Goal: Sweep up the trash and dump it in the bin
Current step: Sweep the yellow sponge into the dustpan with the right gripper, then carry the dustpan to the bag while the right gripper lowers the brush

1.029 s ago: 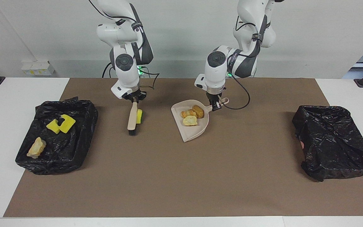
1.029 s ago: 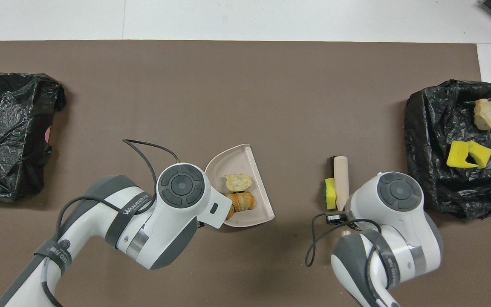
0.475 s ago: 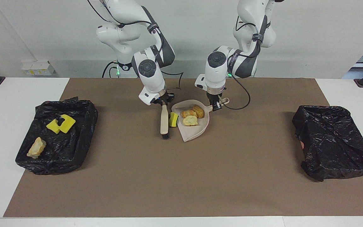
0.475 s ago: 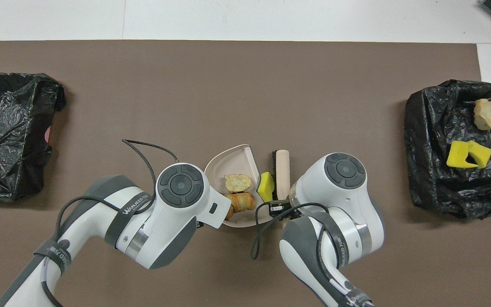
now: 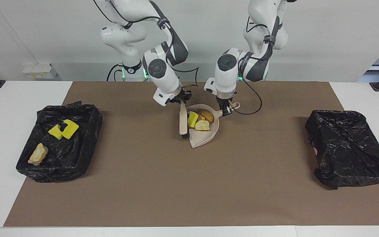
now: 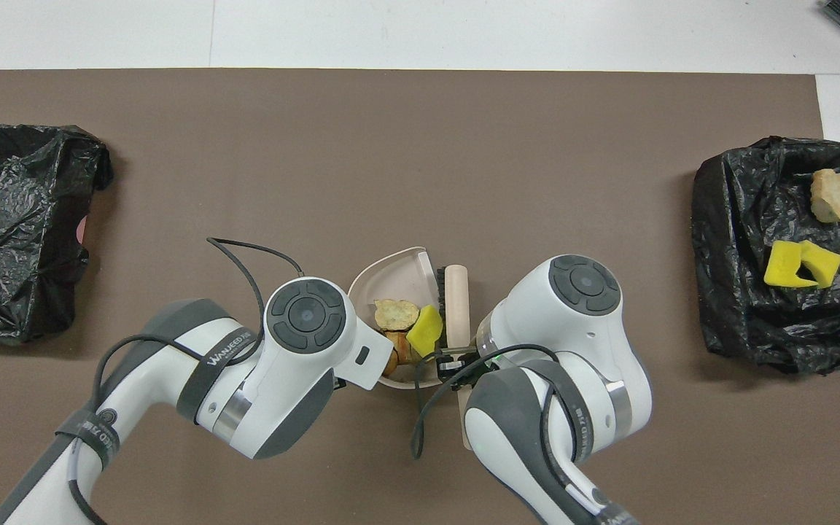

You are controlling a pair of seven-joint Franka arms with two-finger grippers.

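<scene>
My left gripper (image 5: 225, 111) is shut on the handle of the beige dustpan (image 5: 203, 138), which rests on the brown mat. In the pan lie four pieces of trash: a yellow sponge chunk (image 5: 192, 118), a pale bread piece (image 5: 203, 125) and two browner pastry pieces (image 5: 208, 116). The right gripper (image 5: 181, 99) is shut on the beige brush (image 5: 183, 121), whose bristles stand at the pan's open edge, against the sponge. Seen from overhead, the brush (image 6: 455, 300) lies alongside the dustpan (image 6: 389, 271) and the sponge (image 6: 425, 329). The black-lined bin (image 5: 77, 158) at the right arm's end holds yellow sponge (image 5: 63, 129) and bread (image 5: 38, 154).
A second black-bagged bin (image 5: 347, 148) sits at the left arm's end of the mat, with nothing showing in it. From overhead, both arms crowd over the dustpan, and the bin (image 6: 741, 292) with trash lies apart toward the mat's edge.
The right arm swept the brush across the mat toward the left arm's end, pushing the yellow sponge chunk into the dustpan. The left arm and dustpan stayed put.
</scene>
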